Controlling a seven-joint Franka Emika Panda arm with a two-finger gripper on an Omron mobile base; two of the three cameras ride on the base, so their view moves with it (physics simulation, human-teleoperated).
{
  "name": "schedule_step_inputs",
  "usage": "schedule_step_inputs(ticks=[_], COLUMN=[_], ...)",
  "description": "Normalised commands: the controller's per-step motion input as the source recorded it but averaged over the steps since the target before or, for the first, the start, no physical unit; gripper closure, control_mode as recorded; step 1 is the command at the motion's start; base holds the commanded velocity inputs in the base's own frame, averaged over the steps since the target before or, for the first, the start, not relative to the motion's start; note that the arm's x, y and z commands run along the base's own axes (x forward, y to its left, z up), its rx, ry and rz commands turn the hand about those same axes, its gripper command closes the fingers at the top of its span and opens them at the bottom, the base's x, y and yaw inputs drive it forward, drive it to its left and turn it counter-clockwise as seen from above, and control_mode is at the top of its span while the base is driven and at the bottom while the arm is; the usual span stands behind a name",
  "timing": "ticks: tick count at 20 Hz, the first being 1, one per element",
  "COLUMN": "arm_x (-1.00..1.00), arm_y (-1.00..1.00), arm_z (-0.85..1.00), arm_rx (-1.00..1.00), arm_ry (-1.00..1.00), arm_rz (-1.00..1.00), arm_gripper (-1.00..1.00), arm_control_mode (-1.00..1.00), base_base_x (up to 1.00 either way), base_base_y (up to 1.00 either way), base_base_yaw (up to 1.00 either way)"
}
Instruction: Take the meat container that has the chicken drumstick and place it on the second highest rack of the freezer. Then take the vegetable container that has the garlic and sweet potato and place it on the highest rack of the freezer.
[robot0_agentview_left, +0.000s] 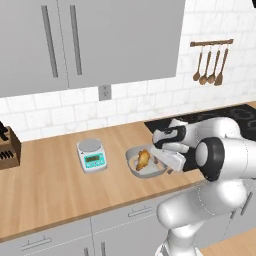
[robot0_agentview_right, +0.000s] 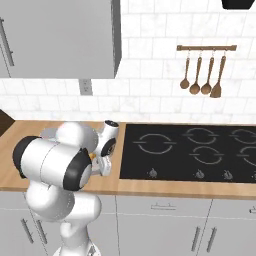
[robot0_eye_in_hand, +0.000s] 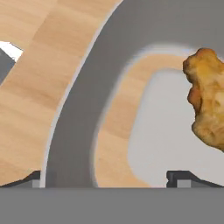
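Straddling the near rim of the meat container (robot0_eye_in_hand: 70, 127), the gripper (robot0_eye_in_hand: 109, 179) hangs just above it, one fingertip outside the wall over bare counter (robot0_agentview_left: 45, 185), the other inside. Its jaws stand apart, holding nothing. The container sits near the counter's front edge, beside the cooktop (robot0_agentview_right: 200, 150), with the chicken drumstick (robot0_agentview_left: 143, 159) inside. The arm folds down, wrist probably pitched steeply.

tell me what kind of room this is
A kitchen, rendered in simulation: a wooden counter under wall cabinets, a black cooktop, and wooden utensils hanging on a white tiled wall.
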Motion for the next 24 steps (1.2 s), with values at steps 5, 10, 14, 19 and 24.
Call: schedule_step_inputs(ticks=[5,10,14,19,24], arm_x=[0.33,0.05,-0.32,-0.5,-0.16], arm_y=[0.04,0.22,0.21,0.23,0.2], arm_z=[-0.35,-0.41,-0.24,-0.11,-0.1], arm_rx=[-0.01,-0.04,-0.03,-0.05,-0.03], arm_ry=[0.04,0.0,-0.03,-0.1,-0.03], arm_rz=[0.0,0.0,0.0,0.0,0.0], arm_gripper=[-1.0,-1.0,-1.0,-1.0,1.0], arm_control_mode=[-1.0,-1.0,-1.0,-1.0,-1.0], base_base_x=[0.0,0.0,0.0,0.0,0.0], base_base_y=[0.0,0.0,0.0,0.0,0.0], base_base_yaw=[0.0,0.0,0.0,0.0,0.0])
